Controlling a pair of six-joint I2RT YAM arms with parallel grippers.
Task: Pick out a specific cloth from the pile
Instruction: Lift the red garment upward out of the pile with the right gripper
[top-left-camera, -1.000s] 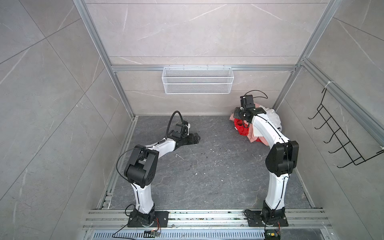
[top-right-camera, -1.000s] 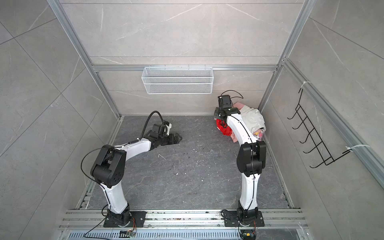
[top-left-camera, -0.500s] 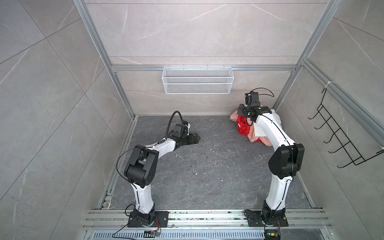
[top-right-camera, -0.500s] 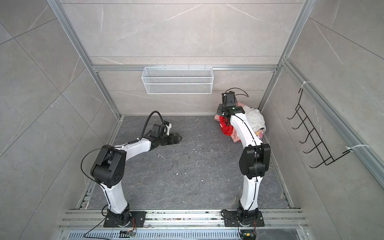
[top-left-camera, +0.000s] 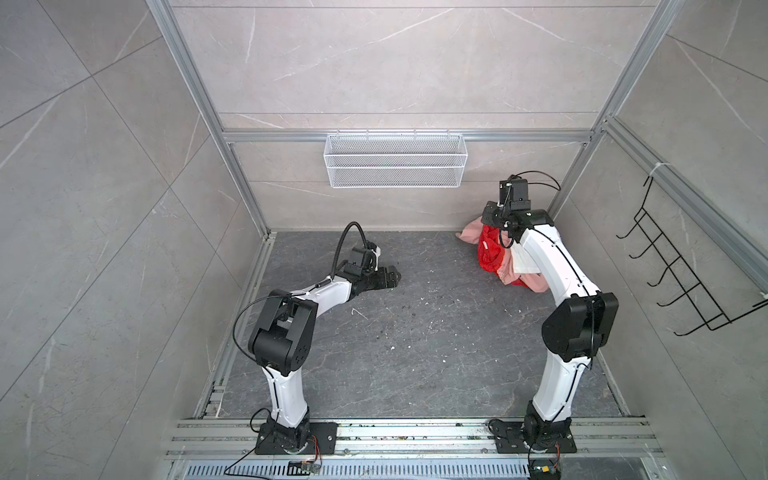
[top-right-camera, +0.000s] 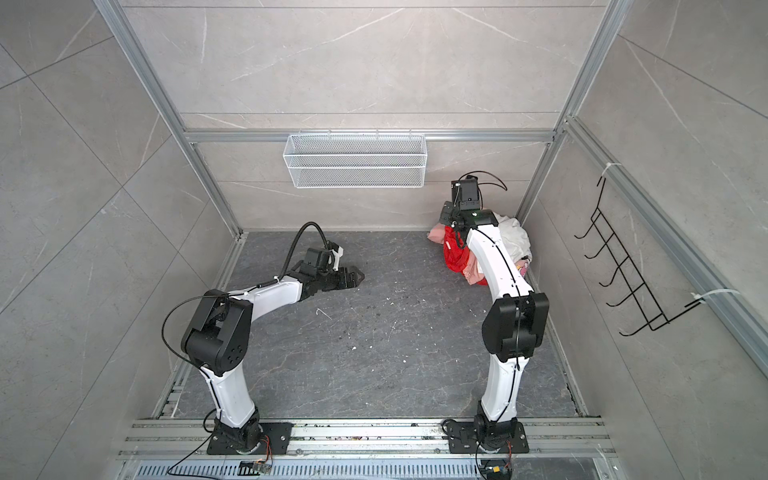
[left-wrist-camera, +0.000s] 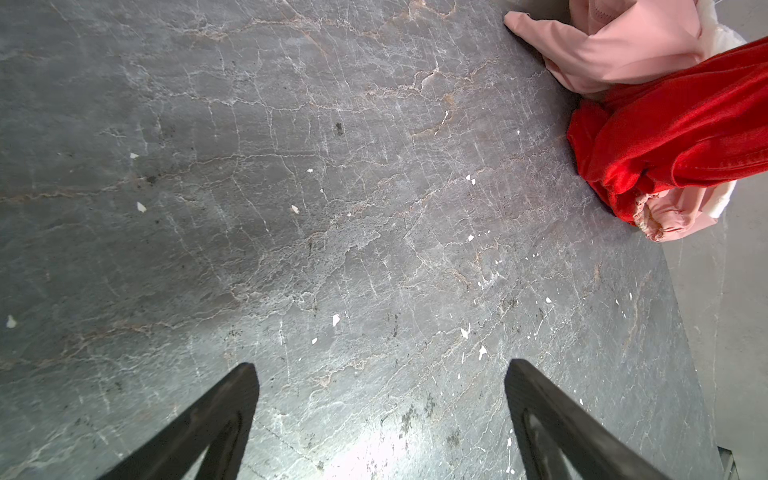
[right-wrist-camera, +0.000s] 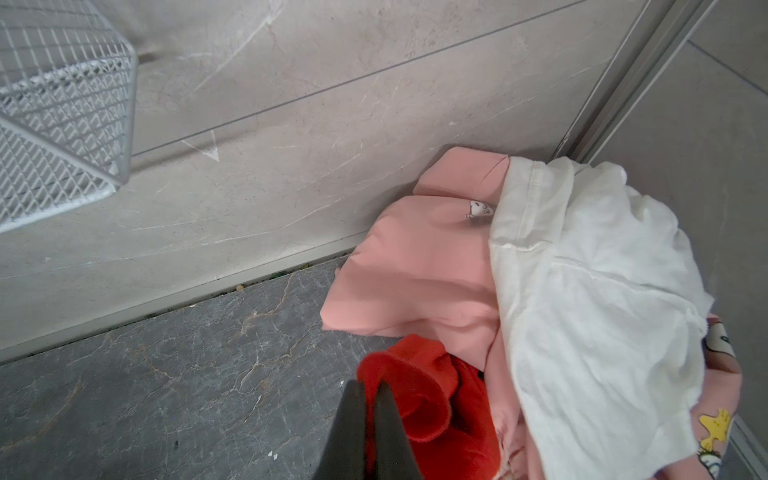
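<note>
While your right gripper clamps the cloth at the pile, 2 o'clock | left gripper gapes wide, 11 o'clock

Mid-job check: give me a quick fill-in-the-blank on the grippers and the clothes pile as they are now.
The fingers of the right gripper are shut on the ____ cloth.
The left gripper, over bare floor, is not shut but ____.
In the pile, the white garment lies over a pale ____ garment.
Missing: red; open; pink.
</note>
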